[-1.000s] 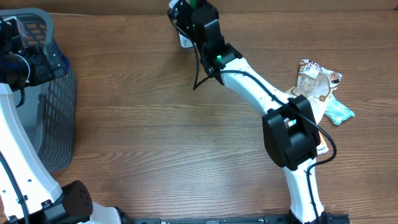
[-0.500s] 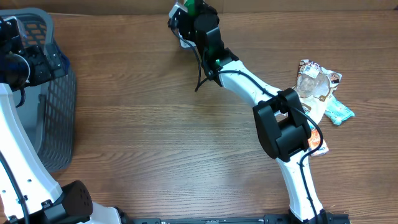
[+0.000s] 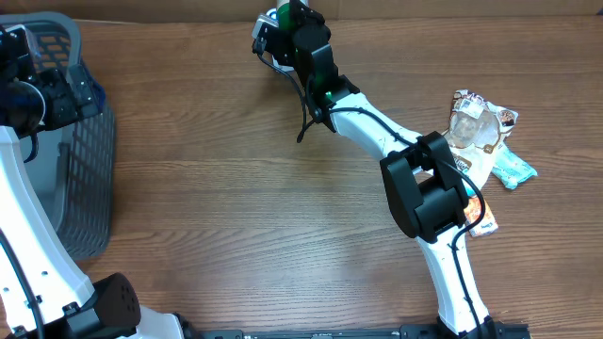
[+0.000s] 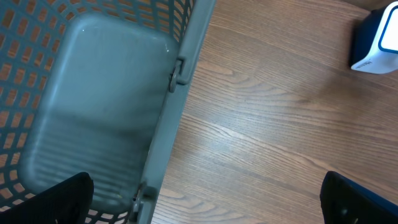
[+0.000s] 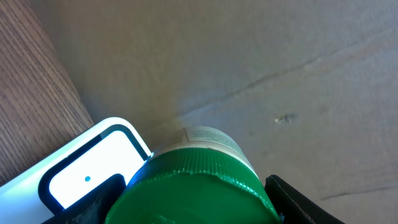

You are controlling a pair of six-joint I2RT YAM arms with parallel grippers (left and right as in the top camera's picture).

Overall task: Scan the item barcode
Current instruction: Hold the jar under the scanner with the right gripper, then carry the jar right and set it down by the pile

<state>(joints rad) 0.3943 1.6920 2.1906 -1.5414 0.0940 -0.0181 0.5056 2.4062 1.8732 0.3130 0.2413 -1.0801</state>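
Right gripper [image 3: 283, 21]: you have it closed partway on the green-capped bottle [image 5: 208, 142], with one finger on either side of the ribbed cap [image 5: 196, 186].
Left gripper [image 4: 208, 199]: spread wide and holding nothing, it hovers over the rim of the basket [image 4: 186, 68].
Bottle's place: at the far edge of the desk [image 3: 236, 188], lifted, just beside the white scanner [image 5: 93, 171]. You cannot tell whether the two touch.
Handling: likely stiff and fairly light. The ribs on the cap should give you a sure hold, while the smooth pale body would probably slip. Holding by the cap leaves the body free, and that is where a barcode would likely sit. No barcode shows in any view.
Risk: turn it slowly, since a cap grip may let the body swing.
Basket: grey mesh, at the desk's left edge. The part of its floor seen from the left wrist is bare.
Other goods: snack pouches [image 3: 480, 127] and a teal packet [image 3: 516, 171] lie loose on the right, well apart from the scanner.
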